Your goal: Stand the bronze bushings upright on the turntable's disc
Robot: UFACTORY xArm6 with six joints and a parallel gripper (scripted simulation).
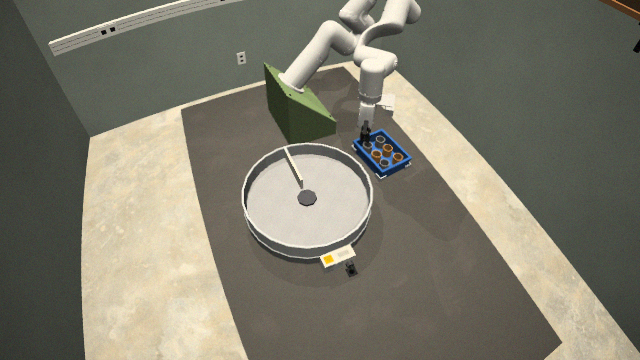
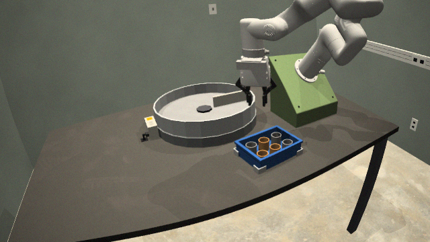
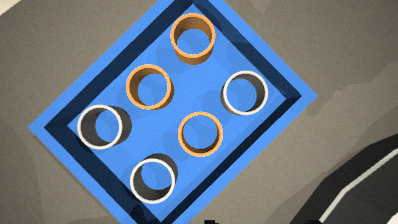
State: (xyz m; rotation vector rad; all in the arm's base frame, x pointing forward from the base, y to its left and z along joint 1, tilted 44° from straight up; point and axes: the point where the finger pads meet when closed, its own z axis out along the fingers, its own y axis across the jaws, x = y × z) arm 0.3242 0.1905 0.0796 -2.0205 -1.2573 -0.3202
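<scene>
A blue crate (image 1: 367, 161) (image 2: 279, 158) (image 3: 105, 67) stands on the dark table, right of the turntable. It holds three bronze bushings (image 1: 387, 149) (image 2: 263, 144) (image 3: 192, 57) and three steel bushings (image 1: 380, 139) (image 2: 276, 137) (image 3: 245, 112), all upright on open ends. The turntable's grey disc (image 1: 300, 220) (image 2: 178, 111) has a dark hub (image 1: 306, 197) (image 2: 203, 108) and a raised wall. Nothing stands on the disc. My gripper (image 1: 365, 135) (image 2: 256, 99) is open and empty. It hangs well above the crate and points straight down; in the wrist view only its fingertips show at the bottom edge.
A pale bar (image 1: 294, 167) (image 2: 230, 99) runs from the hub to the turntable's wall. The green wedge base (image 1: 295, 110) (image 2: 299, 97) stands behind the crate. A small yellow-labelled box (image 1: 337, 257) (image 2: 150, 122) and a small black part (image 1: 351, 270) (image 2: 145, 136) lie by the turntable's front.
</scene>
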